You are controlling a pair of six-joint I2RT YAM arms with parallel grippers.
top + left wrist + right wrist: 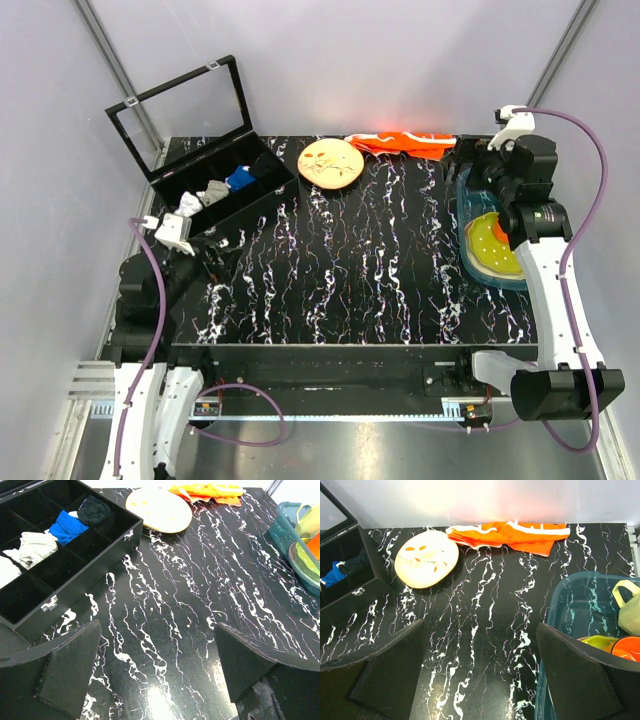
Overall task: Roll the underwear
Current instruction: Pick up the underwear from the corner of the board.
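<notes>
The orange underwear (pixel 400 142) with white edging lies bunched along the far edge of the black marbled table, right of centre. It also shows in the right wrist view (pixel 510 535) and in the left wrist view (pixel 210 492). My right gripper (pixel 480 675) is open and empty, above the table near the teal bin, a little short of the underwear. My left gripper (pixel 155 675) is open and empty at the near left, by the black box.
A black compartment box (pixel 215 190) with its lid up holds several small rolled garments at the far left. A cream plate (pixel 331 163) lies left of the underwear. A teal bin (pixel 470 240) with dishes and an orange cup (pixel 627 647) stands at the right.
</notes>
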